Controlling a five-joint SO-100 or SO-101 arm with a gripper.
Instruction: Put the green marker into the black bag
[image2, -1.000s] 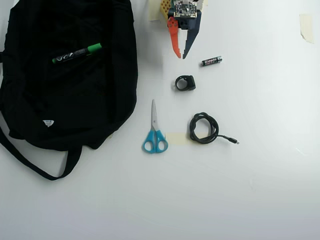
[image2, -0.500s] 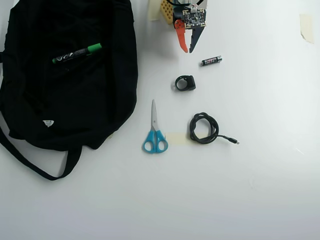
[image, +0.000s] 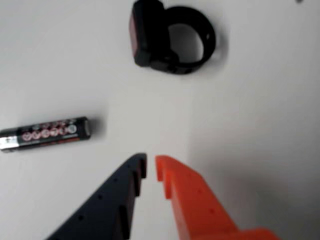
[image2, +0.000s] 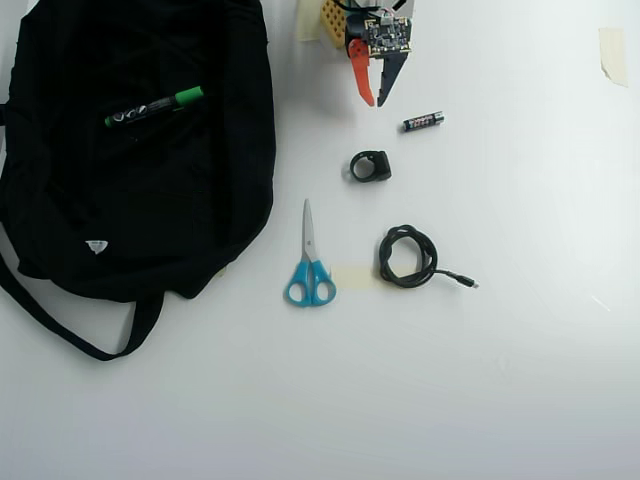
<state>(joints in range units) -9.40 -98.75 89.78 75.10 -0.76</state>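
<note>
In the overhead view, the green marker (image2: 154, 107) lies on the black bag (image2: 140, 200) at upper left, its long axis nearly horizontal, green cap pointing right and slightly up. At top center, the claw (image2: 374, 102) points down-frame over the white worktop (image2: 500, 380), its 2 fingers nearly together and holding nothing, with a small battery (image2: 423, 122) just to its right.

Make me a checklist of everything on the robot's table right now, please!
Surface: white table, tape scraps on it.
Job's things: green marker lies on the black bag.
Clutter: battery, black ring-shaped clip, blue-handled scissors.
Gripper: gripper nearly shut, holding nothing, near the battery.
Cables: coiled black cable.
Surroundings: nothing seen.
</note>
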